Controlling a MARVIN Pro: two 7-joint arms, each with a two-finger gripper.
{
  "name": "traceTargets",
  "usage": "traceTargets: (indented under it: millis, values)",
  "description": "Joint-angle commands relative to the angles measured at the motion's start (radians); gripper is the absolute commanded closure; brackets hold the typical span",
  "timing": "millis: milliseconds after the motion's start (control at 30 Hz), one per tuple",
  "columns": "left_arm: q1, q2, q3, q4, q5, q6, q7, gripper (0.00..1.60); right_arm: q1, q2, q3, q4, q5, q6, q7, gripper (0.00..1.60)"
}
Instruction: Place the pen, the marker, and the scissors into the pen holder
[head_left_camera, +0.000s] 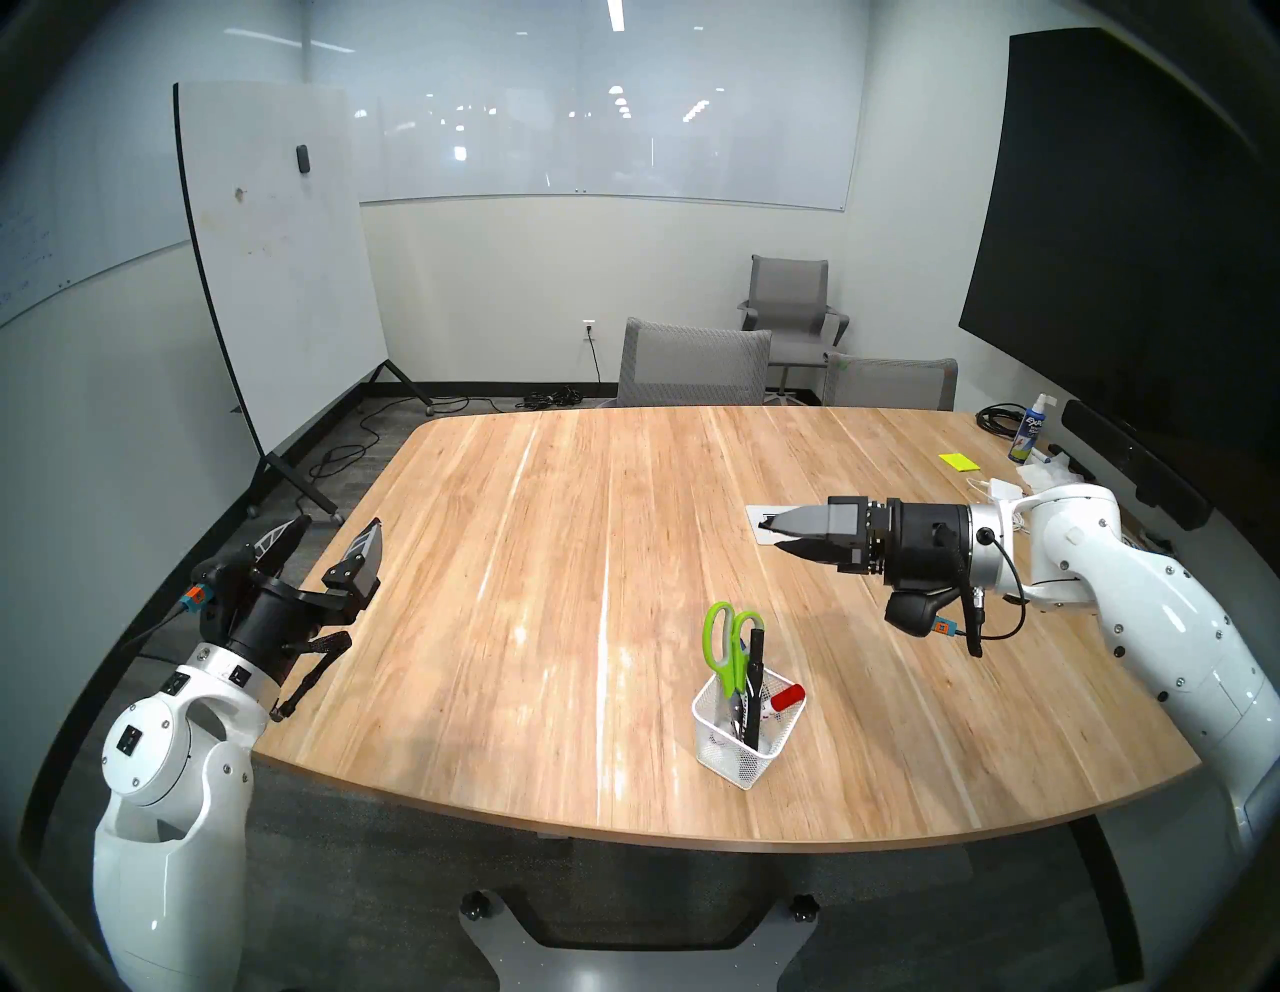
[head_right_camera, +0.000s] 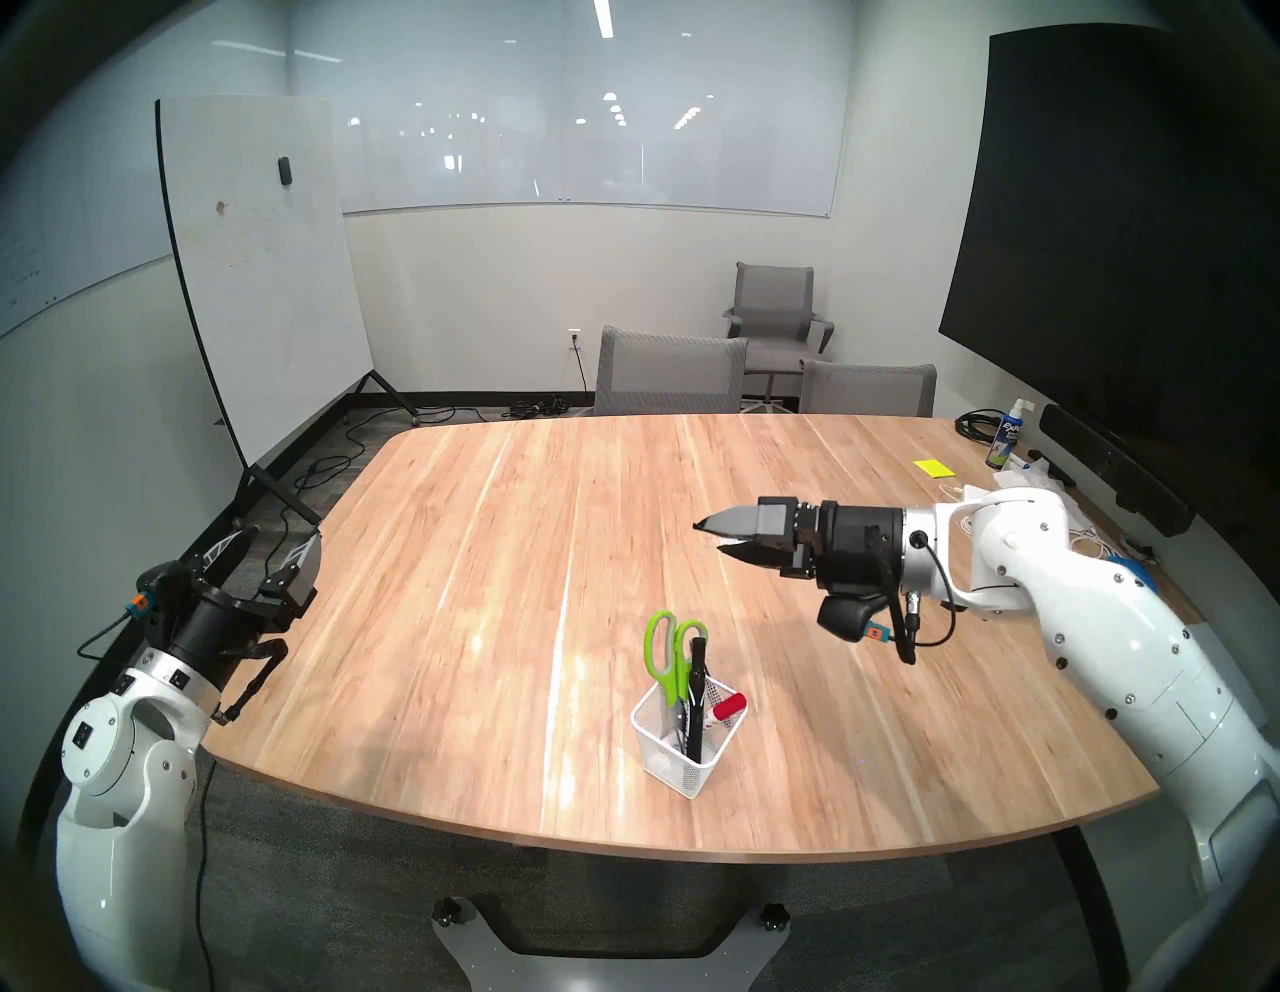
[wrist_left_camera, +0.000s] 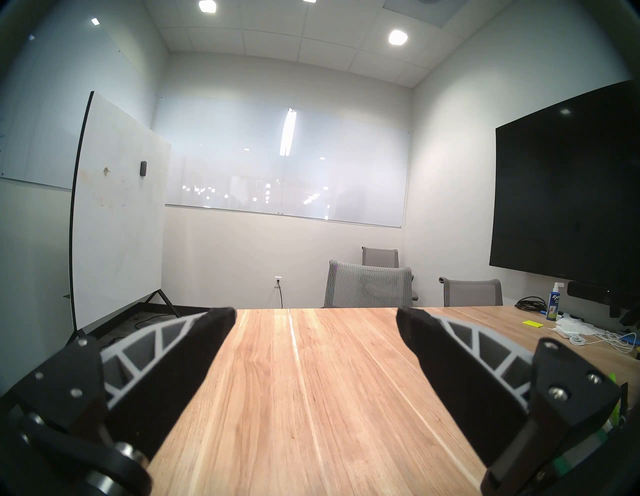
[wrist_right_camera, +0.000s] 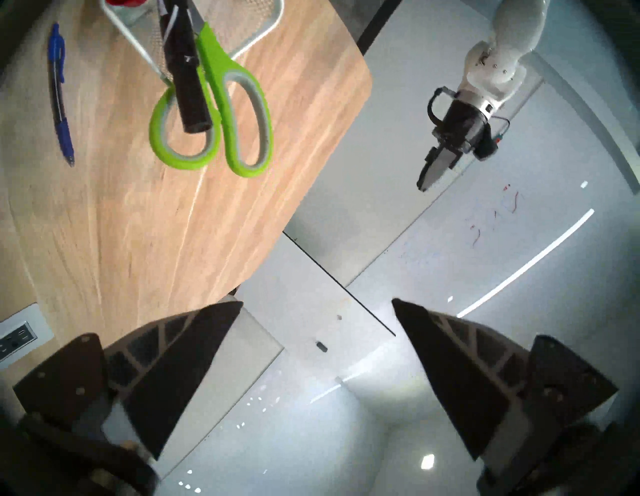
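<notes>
The white mesh pen holder stands near the table's front edge. The green-handled scissors, a black marker and a red-capped marker stand in it. The blue pen lies flat on the table beside the holder, seen only in the right wrist view. My right gripper hovers open and empty above the table, behind and to the right of the holder. My left gripper is open and empty at the table's left edge.
A power outlet plate is set into the table under the right gripper. At the far right lie a spray bottle, a yellow note and cables. Grey chairs stand behind the table, a whiteboard to its left.
</notes>
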Motion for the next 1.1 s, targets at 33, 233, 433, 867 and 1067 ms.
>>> traceTargets:
  millis: [33, 233, 433, 867, 1067]
  values:
    - [-0.002, 0.0, -0.003, -0.016, -0.001, 0.002, 0.0, 0.0, -0.012, -0.01, 0.081, 0.018, 0.238, 0.002, 0.073, 0.0]
    - [-0.003, -0.001, -0.003, -0.014, 0.0, 0.001, -0.002, 0.0, -0.043, -0.033, 0.117, 0.055, 0.44, 0.003, 0.104, 0.0]
    - [-0.004, -0.002, -0.004, -0.013, 0.001, 0.0, -0.004, 0.0, -0.074, -0.026, 0.146, 0.057, 0.619, 0.011, 0.137, 0.0]
    - [-0.008, -0.005, -0.004, -0.01, 0.004, 0.0, -0.009, 0.0, -0.173, -0.017, 0.181, 0.066, 1.014, 0.062, 0.171, 0.0]
    - [-0.009, -0.007, -0.005, -0.008, 0.005, -0.001, -0.011, 0.0, -0.21, -0.002, 0.196, 0.049, 1.187, 0.092, 0.191, 0.0]
